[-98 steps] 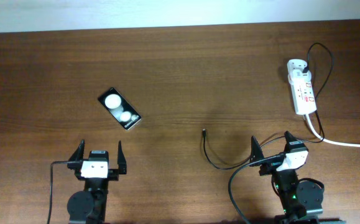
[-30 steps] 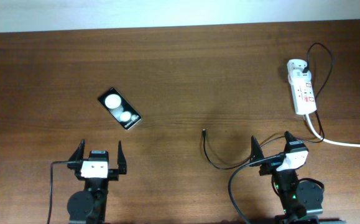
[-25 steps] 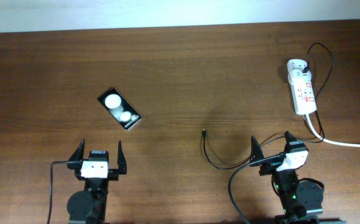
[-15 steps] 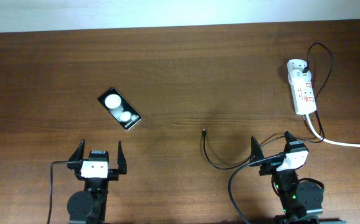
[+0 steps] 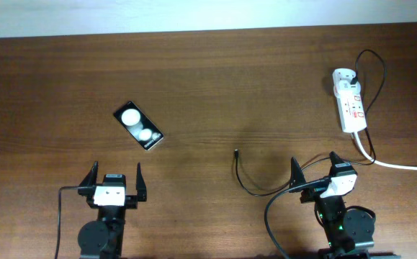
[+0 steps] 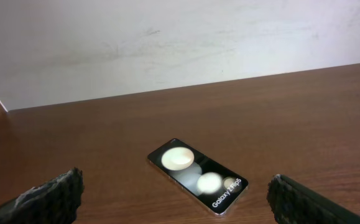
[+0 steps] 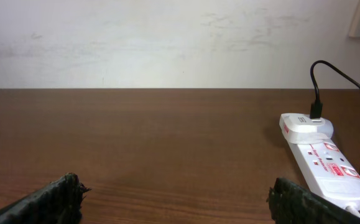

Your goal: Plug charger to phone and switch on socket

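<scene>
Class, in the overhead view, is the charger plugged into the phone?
No, the charger's connector tip lies loose on the table, well apart from the phone.

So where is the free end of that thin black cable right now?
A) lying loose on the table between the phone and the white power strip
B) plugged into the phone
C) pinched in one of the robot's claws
A: the charger tip lies bare on the table, well apart from the phone; the left gripper and right gripper are open and empty.
</scene>
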`<state>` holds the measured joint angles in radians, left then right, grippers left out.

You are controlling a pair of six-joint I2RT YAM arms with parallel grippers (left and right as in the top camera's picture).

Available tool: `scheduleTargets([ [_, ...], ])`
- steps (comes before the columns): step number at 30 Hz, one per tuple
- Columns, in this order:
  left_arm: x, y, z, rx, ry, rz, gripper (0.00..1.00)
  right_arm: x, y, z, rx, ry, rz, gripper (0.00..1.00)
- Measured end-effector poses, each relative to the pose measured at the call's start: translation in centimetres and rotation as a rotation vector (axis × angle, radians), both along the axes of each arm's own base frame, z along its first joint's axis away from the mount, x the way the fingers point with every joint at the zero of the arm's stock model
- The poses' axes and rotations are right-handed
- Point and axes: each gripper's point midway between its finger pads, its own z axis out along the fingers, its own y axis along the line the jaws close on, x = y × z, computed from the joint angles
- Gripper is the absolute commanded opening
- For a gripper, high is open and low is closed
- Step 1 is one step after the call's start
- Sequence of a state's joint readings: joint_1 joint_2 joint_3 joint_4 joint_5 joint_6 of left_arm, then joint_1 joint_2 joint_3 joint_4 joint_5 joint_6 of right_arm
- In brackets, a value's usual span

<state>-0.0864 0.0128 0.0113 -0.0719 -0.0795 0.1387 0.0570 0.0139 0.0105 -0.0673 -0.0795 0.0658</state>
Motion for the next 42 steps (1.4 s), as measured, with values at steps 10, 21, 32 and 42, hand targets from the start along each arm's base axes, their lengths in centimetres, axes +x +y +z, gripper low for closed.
scheduleTargets([
  [10,0.0,-0.8,2.7,-0.01,-0.11,-0.048,0.99,0.0,0.0,0.0,0.001,0.0,-0.002,0.99],
  [21,-2.3,-3.9,20.3,-0.053,0.086,-0.232,0.99,0.0,-0.1,0.0,0.0,-0.002,-0.006,0.99],
  [32,12.2,-5.1,6.9,-0.076,0.907,-0.193,0.99,0.0,-0.1,0.0,0.0,-0.002,-0.007,0.99],
  [42,17.4,-1.9,-10.6,-0.271,1.221,0.276,0.99,0.0,-0.1,0.0,0.0,-0.002,-0.007,0.99],
])
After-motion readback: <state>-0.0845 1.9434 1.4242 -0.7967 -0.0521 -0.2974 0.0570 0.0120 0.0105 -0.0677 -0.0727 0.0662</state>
